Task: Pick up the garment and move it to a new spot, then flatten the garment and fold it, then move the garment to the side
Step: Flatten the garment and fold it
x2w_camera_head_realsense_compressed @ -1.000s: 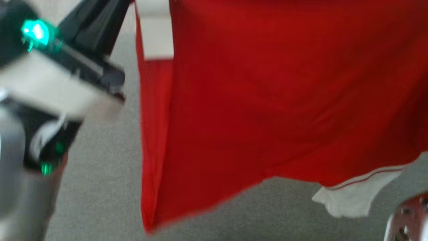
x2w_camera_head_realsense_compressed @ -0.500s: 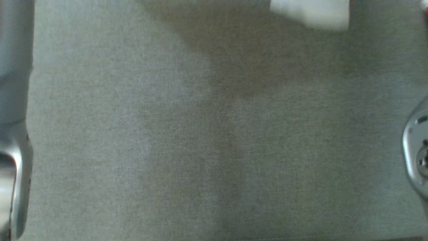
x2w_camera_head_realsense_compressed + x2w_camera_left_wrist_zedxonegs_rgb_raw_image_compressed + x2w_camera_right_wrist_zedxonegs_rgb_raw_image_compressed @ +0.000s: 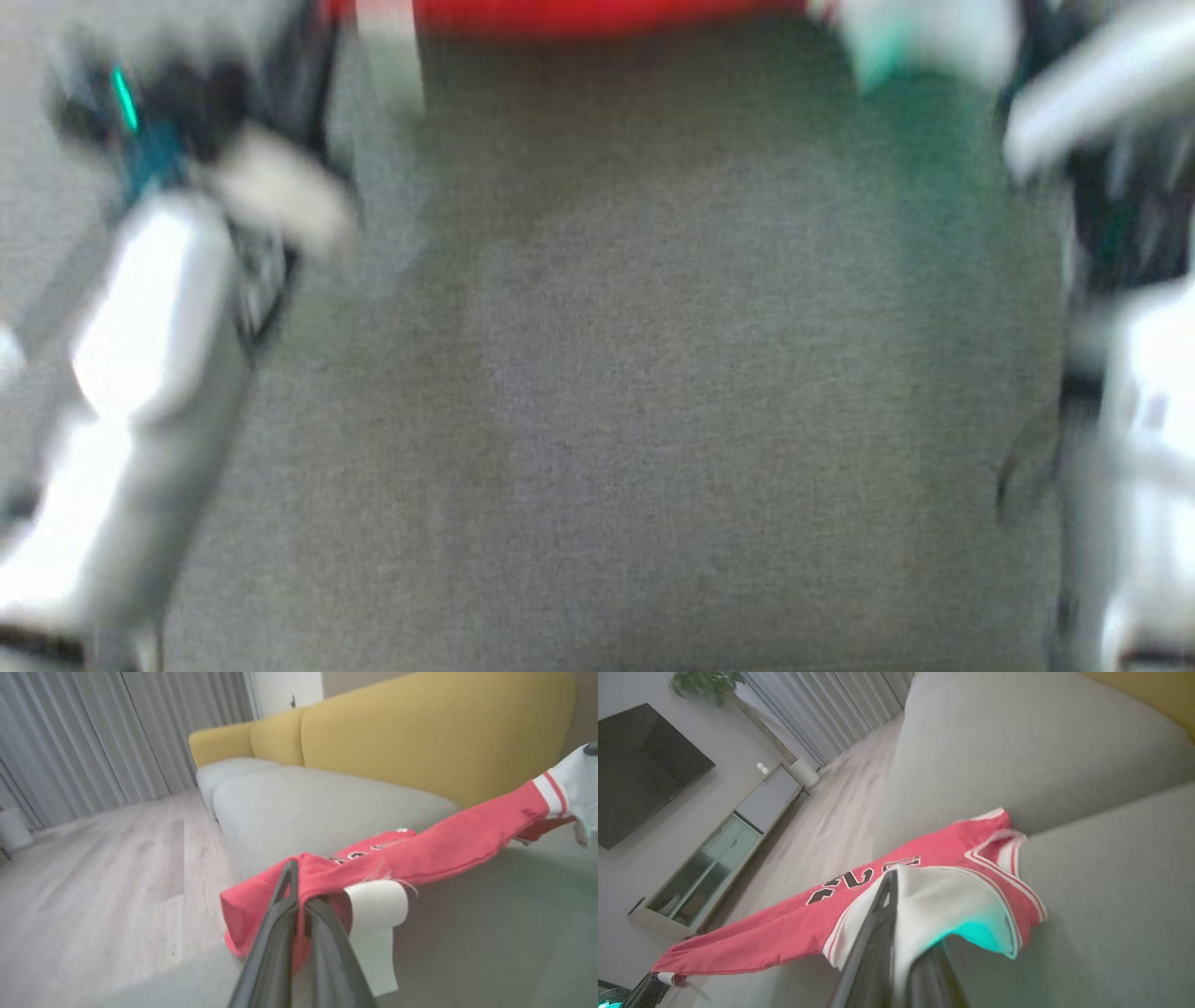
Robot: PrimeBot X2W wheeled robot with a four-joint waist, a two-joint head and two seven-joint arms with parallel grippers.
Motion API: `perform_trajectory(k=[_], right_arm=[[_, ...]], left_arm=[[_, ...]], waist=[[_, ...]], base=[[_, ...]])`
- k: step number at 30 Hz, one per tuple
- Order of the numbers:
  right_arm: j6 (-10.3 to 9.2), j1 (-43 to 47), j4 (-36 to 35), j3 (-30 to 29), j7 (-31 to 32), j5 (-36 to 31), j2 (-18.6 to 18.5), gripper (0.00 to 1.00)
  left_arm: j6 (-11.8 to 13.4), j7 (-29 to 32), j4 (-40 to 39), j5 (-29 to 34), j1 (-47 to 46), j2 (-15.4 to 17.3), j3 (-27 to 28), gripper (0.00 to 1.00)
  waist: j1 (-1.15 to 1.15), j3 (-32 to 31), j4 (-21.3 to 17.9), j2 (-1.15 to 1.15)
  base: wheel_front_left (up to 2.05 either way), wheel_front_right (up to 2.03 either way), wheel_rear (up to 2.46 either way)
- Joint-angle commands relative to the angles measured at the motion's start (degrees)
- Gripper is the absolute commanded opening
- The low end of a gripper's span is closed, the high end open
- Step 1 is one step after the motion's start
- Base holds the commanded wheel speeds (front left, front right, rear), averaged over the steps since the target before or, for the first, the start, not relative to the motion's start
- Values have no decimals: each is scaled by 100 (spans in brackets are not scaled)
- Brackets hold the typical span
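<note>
The left gripper [image 3: 301, 887] is clamped on a red edge of the garment [image 3: 444, 844], just beside a blank white label [image 3: 376, 900], and the right gripper [image 3: 893, 891] pinches its white, red-striped sleeve end. The jersey is stretched between them, low over the grey sofa seat [image 3: 303, 802], with the yellow backrest [image 3: 420, 732] beyond. Black, white-edged numerals [image 3: 850, 879] cross its chest, too foreshortened to read.

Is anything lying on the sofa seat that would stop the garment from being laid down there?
Nothing visible does. The garment is stretched between the left gripper and the right gripper above the grey seat, and no object shows on the seat below it.
</note>
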Motion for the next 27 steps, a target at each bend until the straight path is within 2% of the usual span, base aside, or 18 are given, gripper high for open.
perform_trajectory(k=[1, 3, 6, 13, 16, 19, 23, 27], right_arm=[[-4, 340, -429, 113, 18, 71, 67, 0], [-4, 1178, -807, 214, 3, 73, 9, 0], [-4, 2397, -1344, 206, 7, 91, -5, 0], [-4, 4940, -2610, -86, 60, -50, 49, 0], [-4, 5730, -2995, -192, 153, -84, 65, 0], [-4, 6107, -3213, -283, 366, -153, 71, 0], [-4, 5863, -3429, -279, 909, -444, 52, 0], [-4, 5365, -3576, -177, 1560, -547, -131, 0]], left_arm=[[-28, -67, -244, -87, 241, 325, 108, 0], [-12, -107, -481, -167, 908, 436, 25, 0], [181, -71, -1052, -202, 1917, 606, -85, 0], [1087, 622, -3114, -240, 4437, 1181, -339, 0], [1461, 913, -3886, -336, 5356, 1298, -456, 0], [1650, 1123, -4414, -515, 5803, 1291, -500, 0], [1565, 1386, -4698, -698, 5647, 1361, -427, 0], [1429, 1759, -4804, -875, 5289, 1479, -308, 0]], waist=[[2, -322, -35, 0], [2, -527, -59, 0], [2, -806, -59, 0], [2, -1126, -10, 0], [2, -1118, 29, 0], [2, -1087, 61, 0], [2, -1081, 90, 0], [2, -1043, 96, 0]], base=[[0, 0, 0], [0, 0, 0], [0, 0, 0], [0, 0, 0], [0, 0, 0], [0, 0, 0], [0, 0, 0], [0, 0, 0]])
